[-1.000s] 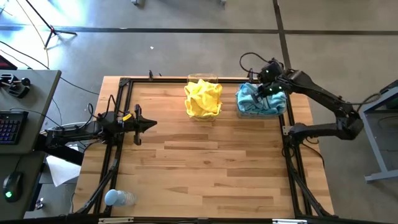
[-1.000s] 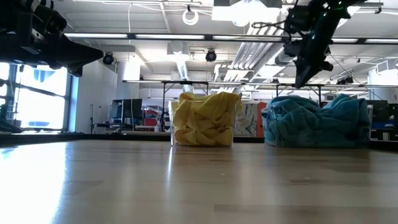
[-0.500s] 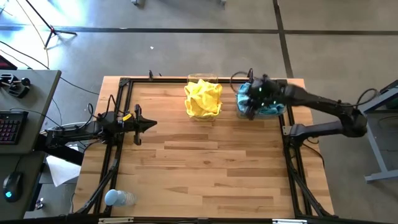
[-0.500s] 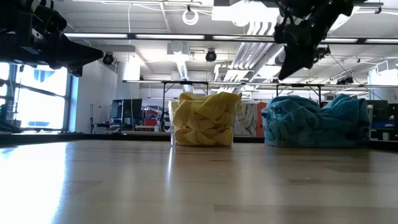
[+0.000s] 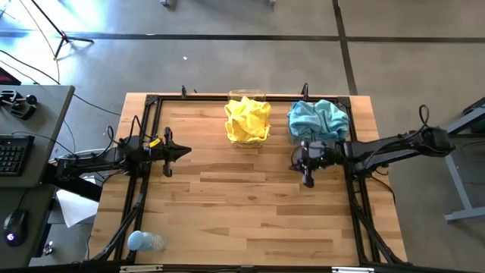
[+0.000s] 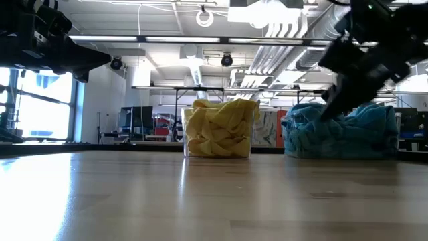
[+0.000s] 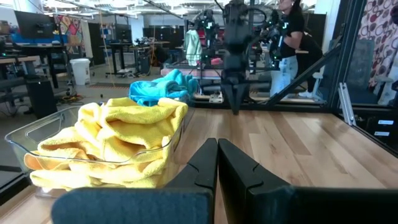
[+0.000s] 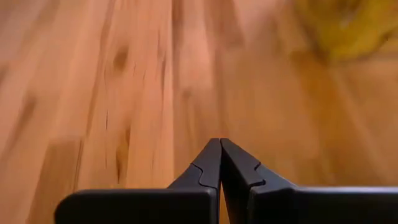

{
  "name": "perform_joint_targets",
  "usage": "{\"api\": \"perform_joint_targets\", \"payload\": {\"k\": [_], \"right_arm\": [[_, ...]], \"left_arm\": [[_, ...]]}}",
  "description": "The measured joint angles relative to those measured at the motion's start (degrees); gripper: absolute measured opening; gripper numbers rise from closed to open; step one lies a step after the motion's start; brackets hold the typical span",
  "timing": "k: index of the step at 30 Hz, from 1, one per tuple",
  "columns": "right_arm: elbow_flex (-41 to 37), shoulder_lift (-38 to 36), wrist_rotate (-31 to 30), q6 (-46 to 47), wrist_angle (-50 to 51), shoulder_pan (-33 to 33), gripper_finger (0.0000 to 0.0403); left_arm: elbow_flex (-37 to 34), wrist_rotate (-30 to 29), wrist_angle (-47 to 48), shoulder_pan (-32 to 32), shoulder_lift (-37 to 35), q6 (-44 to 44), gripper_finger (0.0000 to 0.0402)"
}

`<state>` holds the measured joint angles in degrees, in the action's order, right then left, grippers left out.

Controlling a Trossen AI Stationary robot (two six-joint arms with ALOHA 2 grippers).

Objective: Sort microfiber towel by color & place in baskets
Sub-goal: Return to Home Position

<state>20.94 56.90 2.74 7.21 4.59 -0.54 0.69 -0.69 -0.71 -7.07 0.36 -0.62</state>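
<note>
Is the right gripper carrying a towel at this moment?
No: the right wrist view shows the right gripper shut with nothing between its jaws, over bare table wood; the left gripper waits shut at the table's left edge.

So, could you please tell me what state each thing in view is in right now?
Yellow towels: bunched, filling the left bin.
Teal towels: piled in the right bin, spilling over its rim.
Left gripper: shut, empty.
Right gripper: shut, empty, clear of the right bin.
Bottle: standing upright, far from both bins.
</note>
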Motion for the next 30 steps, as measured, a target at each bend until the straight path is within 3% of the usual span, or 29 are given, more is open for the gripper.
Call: {"api": "perform_joint_targets", "payload": {"k": [9, 15, 22, 30], "right_arm": [[-9.0, 0.0, -2.0, 8.8, -8.9, 3.6, 0.0], [-13.5, -0.1, -1.0, 6.8, -16.0, 6.8, 0.0], [-13.7, -3.4, -1.0, 4.9, -12.3, 8.3, 0.0], [-13.7, -14.6, -1.6, 5.4, -2.8, 8.2, 0.0]], "left_arm": [[0.0, 0.0, 0.0, 0.0, 0.0, 0.0, 0.0], [0.0, 0.0, 0.0, 0.0, 0.0, 0.0, 0.0], [0.0, 0.0, 0.0, 0.0, 0.0, 0.0, 0.0], [0.0, 0.0, 0.0, 0.0, 0.0, 0.0, 0.0]]}}
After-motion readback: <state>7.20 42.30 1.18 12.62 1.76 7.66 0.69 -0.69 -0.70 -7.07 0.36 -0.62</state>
